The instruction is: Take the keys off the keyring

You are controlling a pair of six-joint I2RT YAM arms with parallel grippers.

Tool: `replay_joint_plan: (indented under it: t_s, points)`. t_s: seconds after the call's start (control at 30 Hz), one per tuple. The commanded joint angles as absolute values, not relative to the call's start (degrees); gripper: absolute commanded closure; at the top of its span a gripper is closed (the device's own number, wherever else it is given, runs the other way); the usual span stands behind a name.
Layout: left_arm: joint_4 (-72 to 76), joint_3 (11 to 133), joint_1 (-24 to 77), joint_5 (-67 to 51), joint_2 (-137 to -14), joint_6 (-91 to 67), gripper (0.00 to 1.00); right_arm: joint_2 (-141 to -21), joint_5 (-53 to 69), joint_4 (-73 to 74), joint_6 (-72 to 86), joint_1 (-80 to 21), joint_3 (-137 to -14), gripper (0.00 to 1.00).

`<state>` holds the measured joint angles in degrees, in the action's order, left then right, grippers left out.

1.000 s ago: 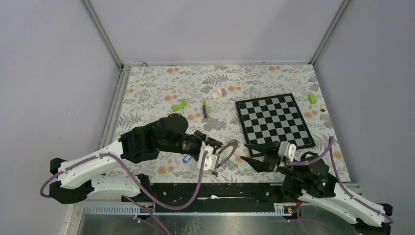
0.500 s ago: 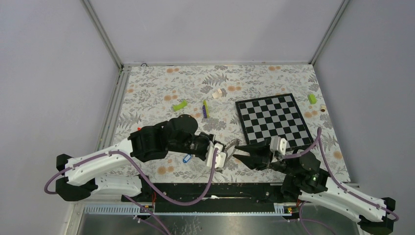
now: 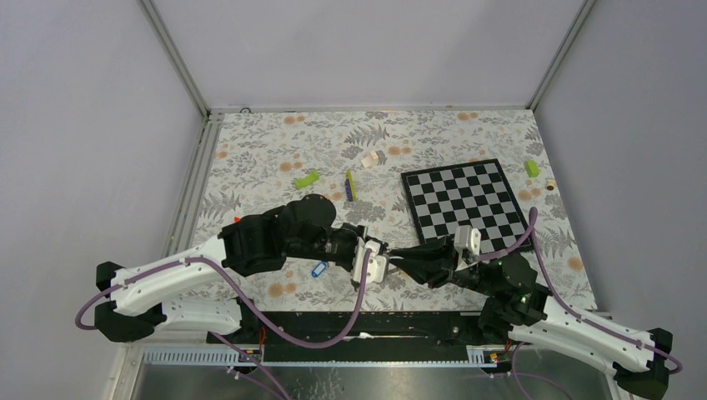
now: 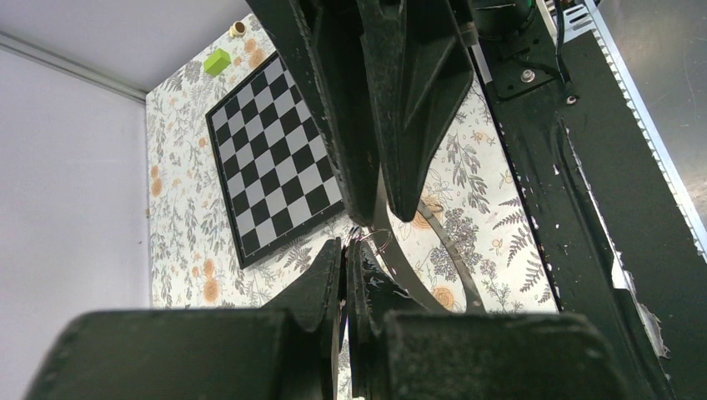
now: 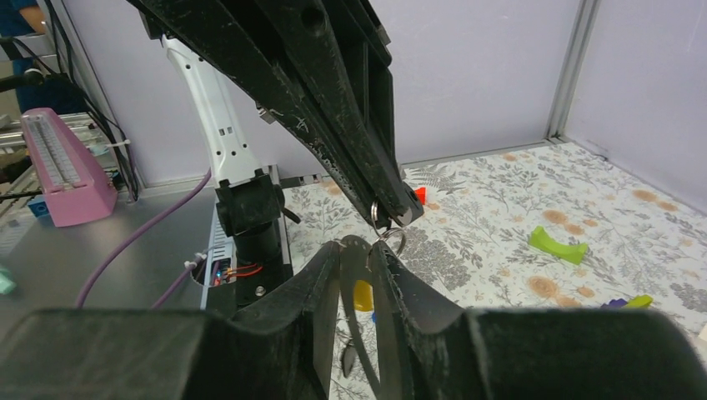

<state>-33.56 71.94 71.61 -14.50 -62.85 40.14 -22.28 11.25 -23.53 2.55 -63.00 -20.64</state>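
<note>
Near the front middle of the bench (image 3: 267,150), both pincers tip to tip, just left of the chessboard (image 3: 467,206). Left pincer (image 4: 345,252) clenched, fingers pressed together on the thin metal of the keyring (image 4: 446,250), held off the flowered cloth. Right pincer (image 5: 357,250) facing it from the opposite side, one finger on each side of the hoop's band, with only a narrow gap between them. Is not possible to tell if these fingers press on the metal.

Just at the left fingertips, a small wire loop (image 5: 389,240), hanging against the hoop. Behind the band, between the right fingers, a yellow key (image 5: 362,296); is hard to say whether hung on the hoop or not.

On the bench beside the left arm, apart from the hoop, a blue key (image 3: 318,269), lying flat.

Farther back, well apart from the pincers: a lime-green block (image 3: 307,179), a thin yellow-green stick (image 3: 351,185) just to its right, and a second lime-green block (image 3: 531,167) past the far right corner of the chessboard.
</note>
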Motion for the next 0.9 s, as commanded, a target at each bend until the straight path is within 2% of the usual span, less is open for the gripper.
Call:
replay_joint_plan:
  t_s: [0.0, 0.57, 0.87]
  points:
    - [-27.74, 73.87, 71.93, -13.15, -62.62, 38.86, 1.00, -23.64, 12.73, -28.15, 4.66, -62.90, -20.90, 0.73]
    - [-25.72, 74.42, 72.07, -12.63, -62.80, 36.23, 1.00, -25.93, 8.18, -29.09, 5.10, -62.84, -19.88, 0.83]
    - [-25.73, 75.07, 72.38, -10.65, -63.73, 33.58, 1.00, -26.66, 4.93, -29.13, 5.16, -62.84, -19.95, 0.83]
